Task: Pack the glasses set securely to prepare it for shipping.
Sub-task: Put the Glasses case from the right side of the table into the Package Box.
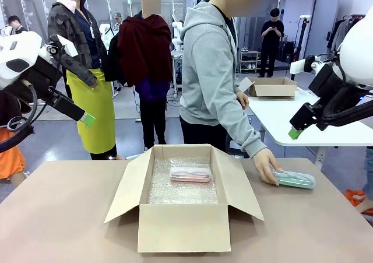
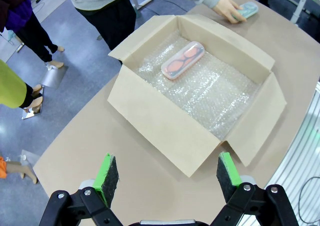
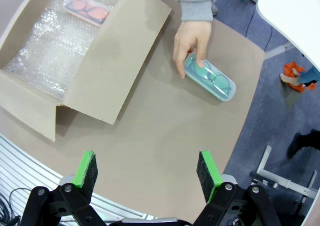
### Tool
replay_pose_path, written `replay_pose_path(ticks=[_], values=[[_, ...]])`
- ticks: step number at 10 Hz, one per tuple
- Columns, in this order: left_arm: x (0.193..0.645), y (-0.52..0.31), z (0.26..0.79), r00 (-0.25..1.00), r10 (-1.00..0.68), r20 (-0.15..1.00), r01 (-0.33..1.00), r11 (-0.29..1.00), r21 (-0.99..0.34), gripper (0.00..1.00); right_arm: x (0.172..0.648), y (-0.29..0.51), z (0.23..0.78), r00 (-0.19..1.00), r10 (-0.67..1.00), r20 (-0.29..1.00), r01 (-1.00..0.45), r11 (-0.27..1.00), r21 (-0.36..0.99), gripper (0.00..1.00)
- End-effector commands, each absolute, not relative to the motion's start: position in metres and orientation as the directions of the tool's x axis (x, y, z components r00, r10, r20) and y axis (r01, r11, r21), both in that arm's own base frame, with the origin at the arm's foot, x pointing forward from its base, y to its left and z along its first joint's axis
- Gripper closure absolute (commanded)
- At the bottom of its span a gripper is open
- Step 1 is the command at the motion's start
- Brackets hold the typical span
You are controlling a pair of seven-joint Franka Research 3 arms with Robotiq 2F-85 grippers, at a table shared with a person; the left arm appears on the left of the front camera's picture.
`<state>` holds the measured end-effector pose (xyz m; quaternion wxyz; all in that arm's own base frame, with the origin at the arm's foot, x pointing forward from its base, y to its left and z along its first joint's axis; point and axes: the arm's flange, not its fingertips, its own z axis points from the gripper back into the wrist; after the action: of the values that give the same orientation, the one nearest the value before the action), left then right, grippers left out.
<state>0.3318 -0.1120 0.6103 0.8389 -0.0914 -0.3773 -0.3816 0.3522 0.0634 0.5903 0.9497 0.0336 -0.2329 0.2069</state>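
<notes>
The pink glasses case (image 1: 190,174) lies on bubble wrap at the far end of the open cardboard box (image 1: 183,222); it also shows in the left wrist view as the pink case (image 2: 183,60) and in the right wrist view as the pink case (image 3: 86,8). The mint green case (image 1: 294,179) rests on the table to the right of the box, with the person's hand (image 1: 267,167) on its left end; the right wrist view shows this green case (image 3: 209,77) under the hand (image 3: 192,44). My left gripper (image 2: 167,175) and right gripper (image 3: 145,170) hang open and empty, high above the table.
The box's flaps (image 1: 125,189) are spread out to both sides on the brown table (image 1: 58,216). A person in a grey hoodie (image 1: 210,70) stands at the far edge. A white table (image 1: 280,108) with another box stands behind on the right.
</notes>
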Motion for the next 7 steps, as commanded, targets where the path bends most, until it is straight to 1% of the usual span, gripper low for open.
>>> replay_pose_path(ticks=[1, 7], values=[[0.3314, -0.1106, 0.6118, 0.419, -0.573, 0.705, 0.71, 0.69, 0.139, 0.0, 0.3519, 0.0633, 0.5917, 0.803, 0.378, 0.46, -0.405, 0.913, -0.043, 0.0], [0.3314, -0.1106, 0.6118, 0.419, -0.573, 0.705, 0.71, 0.69, 0.139, 0.0, 0.3522, 0.0634, 0.5903, 0.806, 0.377, 0.456, -0.409, 0.912, -0.033, 0.0]])
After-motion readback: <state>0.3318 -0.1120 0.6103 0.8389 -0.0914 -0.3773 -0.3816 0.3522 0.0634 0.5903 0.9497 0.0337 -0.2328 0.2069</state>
